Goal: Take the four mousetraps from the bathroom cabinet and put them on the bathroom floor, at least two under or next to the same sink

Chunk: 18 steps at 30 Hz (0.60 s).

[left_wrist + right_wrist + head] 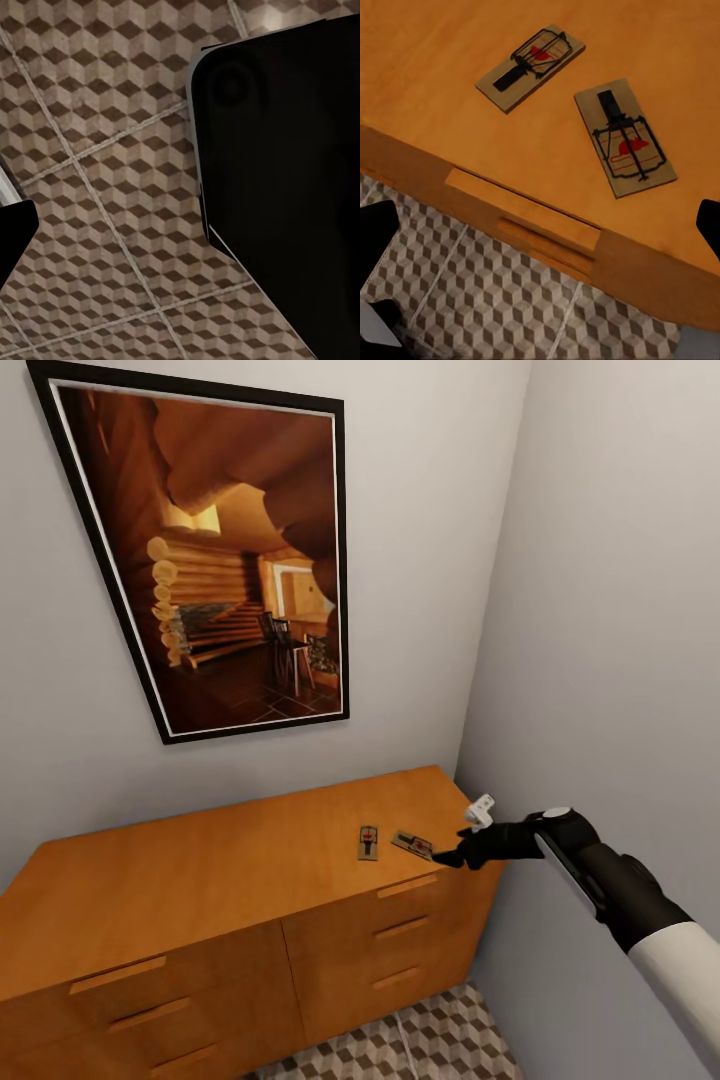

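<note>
Two mousetraps lie on the cabinet top. The right pincer hovers beside the nearer one — jaws apart; best lowered squarely over its board.

You won't find anything to read here. The two mousetraps on the cabinet carry a red bit each but no lettering, brand or number. The framed picture on the wall shows a log interior without any caption, and the bathroom floor tiles bear only their cube pattern.
</note>
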### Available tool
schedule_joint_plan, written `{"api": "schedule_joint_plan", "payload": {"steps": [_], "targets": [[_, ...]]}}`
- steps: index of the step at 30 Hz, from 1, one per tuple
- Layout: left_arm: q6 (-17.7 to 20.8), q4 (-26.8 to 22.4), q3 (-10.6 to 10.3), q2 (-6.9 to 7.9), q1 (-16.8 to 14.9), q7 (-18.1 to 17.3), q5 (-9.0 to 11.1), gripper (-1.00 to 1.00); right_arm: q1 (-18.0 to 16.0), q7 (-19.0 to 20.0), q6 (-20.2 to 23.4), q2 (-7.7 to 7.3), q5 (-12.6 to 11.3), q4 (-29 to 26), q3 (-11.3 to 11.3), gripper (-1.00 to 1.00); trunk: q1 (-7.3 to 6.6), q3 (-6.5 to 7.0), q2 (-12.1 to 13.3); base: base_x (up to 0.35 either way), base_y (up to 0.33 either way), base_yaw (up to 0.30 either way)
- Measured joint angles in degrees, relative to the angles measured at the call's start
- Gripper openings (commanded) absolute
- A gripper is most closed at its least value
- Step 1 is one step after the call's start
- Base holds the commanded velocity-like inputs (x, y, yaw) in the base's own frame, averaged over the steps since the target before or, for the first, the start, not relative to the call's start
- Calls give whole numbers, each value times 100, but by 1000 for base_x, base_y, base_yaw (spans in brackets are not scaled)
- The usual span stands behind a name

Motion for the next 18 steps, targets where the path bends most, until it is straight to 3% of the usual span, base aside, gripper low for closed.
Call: {"api": "schedule_joint_plan", "payload": {"steps": [7, 18], "targets": [[2, -3, 0, 0, 0, 3, 0, 100, -1, 631, -385, -94, 143, -8, 1, 100, 0, 0, 0, 0, 0, 0], [3, -3, 0, -25, 0, 3, 0, 100, -2, 2072, -1054, -128, 889, -16, 2, 100, 0, 0, 0, 0, 0, 0]]}}
